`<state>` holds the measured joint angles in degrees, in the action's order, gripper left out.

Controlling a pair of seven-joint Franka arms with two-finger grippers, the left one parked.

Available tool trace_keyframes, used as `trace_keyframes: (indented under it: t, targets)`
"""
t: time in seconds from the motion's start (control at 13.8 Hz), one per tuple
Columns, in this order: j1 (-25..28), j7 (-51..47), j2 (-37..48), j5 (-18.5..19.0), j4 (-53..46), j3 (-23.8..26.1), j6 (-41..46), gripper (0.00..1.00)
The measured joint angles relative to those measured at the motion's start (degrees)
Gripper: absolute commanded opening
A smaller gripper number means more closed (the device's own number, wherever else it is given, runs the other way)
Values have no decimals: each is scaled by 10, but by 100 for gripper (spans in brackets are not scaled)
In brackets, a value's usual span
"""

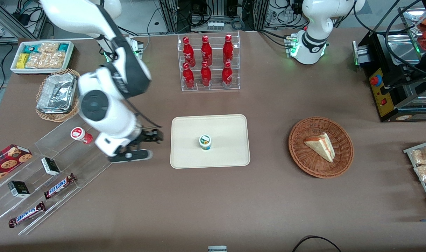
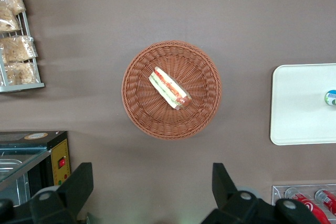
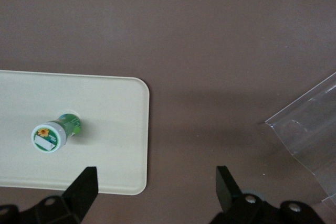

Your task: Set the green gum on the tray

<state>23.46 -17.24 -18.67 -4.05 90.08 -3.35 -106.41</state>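
The green gum (image 1: 205, 142), a small bottle with a white lid and a green and blue label, stands upright on the cream-beige tray (image 1: 227, 154) near its middle. It also shows in the right wrist view (image 3: 53, 134) on the tray (image 3: 110, 150), and at the edge of the left wrist view (image 2: 331, 97). My gripper (image 1: 153, 137) hangs above the bare table beside the tray, toward the working arm's end, apart from the bottle. Its fingers (image 3: 84, 186) are open and empty, spanning the tray's corner edge.
A red-lidded gum bottle (image 1: 80, 134) stands on the clear acrylic rack (image 1: 41, 182) with Snickers bars and small boxes. A foil tray in wicker (image 1: 57, 93), a snack bin (image 1: 41, 56), a cola bottle rack (image 1: 208, 63) and a sandwich basket (image 1: 320, 147) stand around.
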Motion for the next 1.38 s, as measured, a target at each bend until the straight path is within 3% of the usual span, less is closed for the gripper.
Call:
trace_keyframes:
  t: [0.22, 0.87, 1.38]
  targets:
    - [-84, 26, 38, 0, 37, 37, 1, 100]
    - [-265, 214, 154, 0, 108, 41, 60, 100]
    - [-282, 220, 209, 6, 109, 43, 169, 100]
